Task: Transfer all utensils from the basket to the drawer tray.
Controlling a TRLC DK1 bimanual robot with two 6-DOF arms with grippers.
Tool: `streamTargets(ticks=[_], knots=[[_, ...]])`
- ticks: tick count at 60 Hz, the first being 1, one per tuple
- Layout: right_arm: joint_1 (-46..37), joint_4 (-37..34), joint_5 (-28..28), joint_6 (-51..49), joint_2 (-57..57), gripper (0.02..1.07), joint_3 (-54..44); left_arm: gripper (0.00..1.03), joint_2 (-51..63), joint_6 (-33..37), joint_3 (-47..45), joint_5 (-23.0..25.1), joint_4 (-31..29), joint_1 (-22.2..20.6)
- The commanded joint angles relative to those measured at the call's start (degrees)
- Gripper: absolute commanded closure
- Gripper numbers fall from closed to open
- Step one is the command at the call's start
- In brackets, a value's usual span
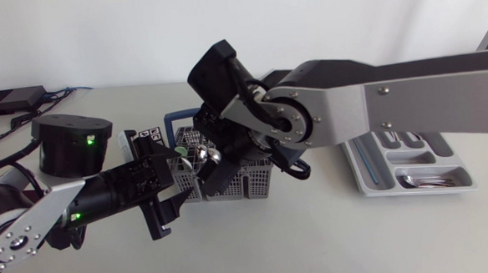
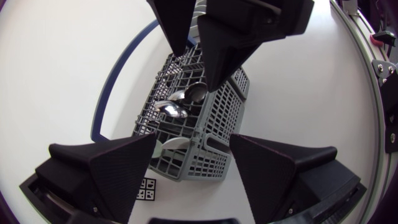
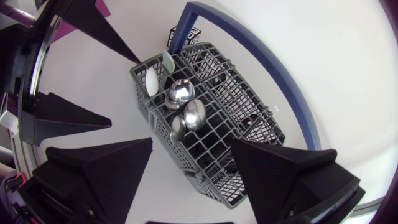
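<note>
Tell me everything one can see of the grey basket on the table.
The basket is a grey plastic-looking lattice split into compartments, with a blue arched handle. It stands upright on the white table. Four shiny spoons stand bowls-up inside, two pale utensils in a corner compartment. The left gripper and right gripper, both open, hover close; neither grips it.

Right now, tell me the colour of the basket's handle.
The handle is blue, clearest in the right wrist view.

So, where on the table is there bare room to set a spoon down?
Bare table lies between the basket, the drawer tray and the near edge. It is crowded around the basket, where the left gripper and right gripper both hang.
</note>
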Motion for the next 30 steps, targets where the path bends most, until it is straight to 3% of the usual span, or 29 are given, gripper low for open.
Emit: streamTargets(ticks=[1, 17, 30], knots=[[0.63, -1.03, 1.77, 1.85, 2.41, 0.22, 2.00, 0.20, 1.28, 1.15, 0.85, 1.13, -1.29, 1.13], [1.16, -0.86, 4.05, 1.85, 5.05, 0.38, 3.85, 0.20, 3.31, -0.25, 4.63, 3.85, -4.81, 3.85], [1.34, -0.95, 5.99, 1.76, 6.01, 0.64, 3.94, 0.20, 3.31, -0.61, 4.54, 3.85, -4.98, 3.41]])
